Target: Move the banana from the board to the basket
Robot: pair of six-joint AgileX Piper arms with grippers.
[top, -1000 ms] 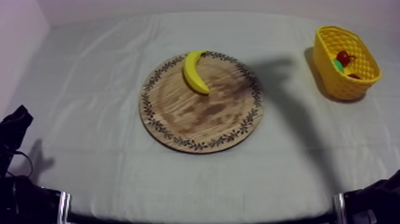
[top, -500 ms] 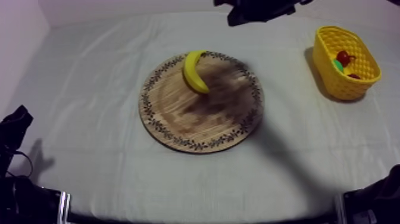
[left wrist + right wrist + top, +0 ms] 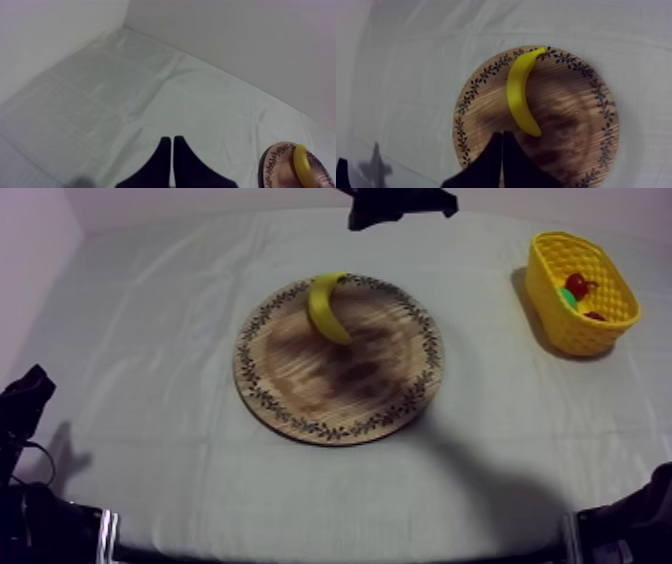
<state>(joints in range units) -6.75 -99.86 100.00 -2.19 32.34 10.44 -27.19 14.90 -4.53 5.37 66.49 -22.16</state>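
The yellow banana (image 3: 327,306) lies curved on the far left part of the round wooden board (image 3: 335,398) in the middle of the table. The yellow basket (image 3: 553,310) stands at the far right. My right arm (image 3: 400,203) hangs over the table's far edge, behind the board. In the right wrist view my right gripper (image 3: 502,133) is shut on nothing, its fingers a narrow wedge above the board (image 3: 571,125) beside the banana (image 3: 520,95). My left gripper (image 3: 172,139) is shut over bare cloth, with the board (image 3: 276,161) and banana (image 3: 301,160) off to its side.
Inside the basket lie a small red fruit (image 3: 577,284) and something green (image 3: 568,298). My left arm (image 3: 24,403) rests low at the table's left front. A dark shadow lies across the board and the cloth toward the front right.
My right arm came into the top view at the far edge and has shifted left. Its shadow slid across the board. The banana and left arm stayed put.
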